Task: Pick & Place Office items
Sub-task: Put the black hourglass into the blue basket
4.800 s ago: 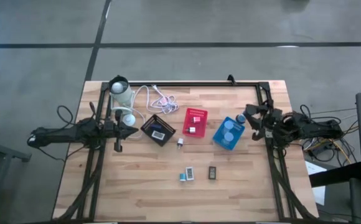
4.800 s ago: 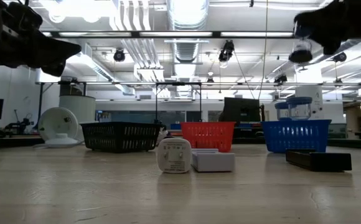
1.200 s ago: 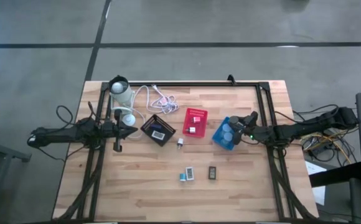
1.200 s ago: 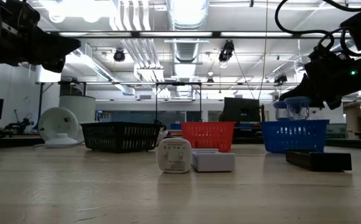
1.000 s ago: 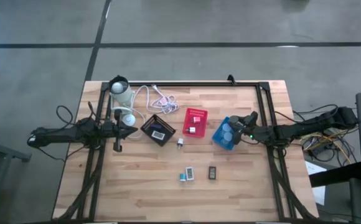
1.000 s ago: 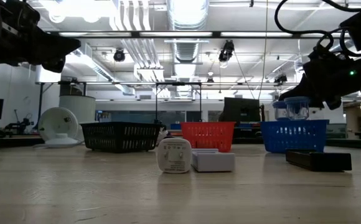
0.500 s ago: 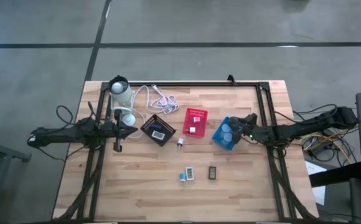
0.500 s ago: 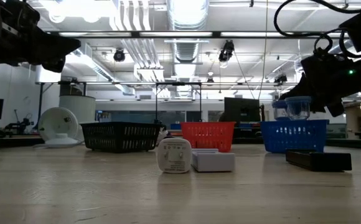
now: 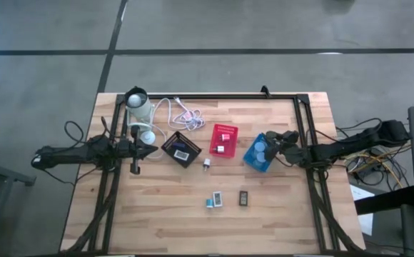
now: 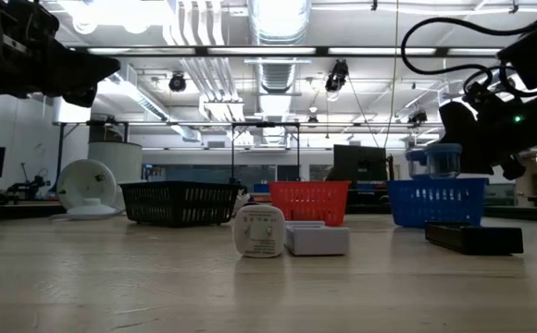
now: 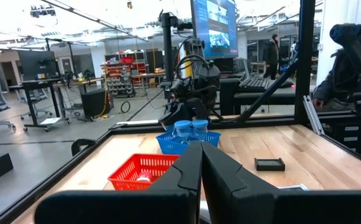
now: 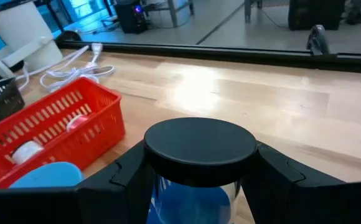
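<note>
Risk first: right end effector [image 12: 196, 180] is clamped on a black-lidded jar [image 12: 199, 149] above the blue bin [image 9: 258, 153]; a tilted release could tip it onto the tabletop [image 9: 171, 214]. Left end effector [image 11: 200, 163], fingers together, waits near the lamp [image 9: 138, 107]. Remaining small items [image 9: 215, 201] lie mid-tabletop. Workshop benches beyond.

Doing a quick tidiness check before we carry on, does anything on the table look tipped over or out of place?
Nothing looks spilled or damaged. The white lamp stands upright at the table's far left, with its cable loose beside it.
</note>
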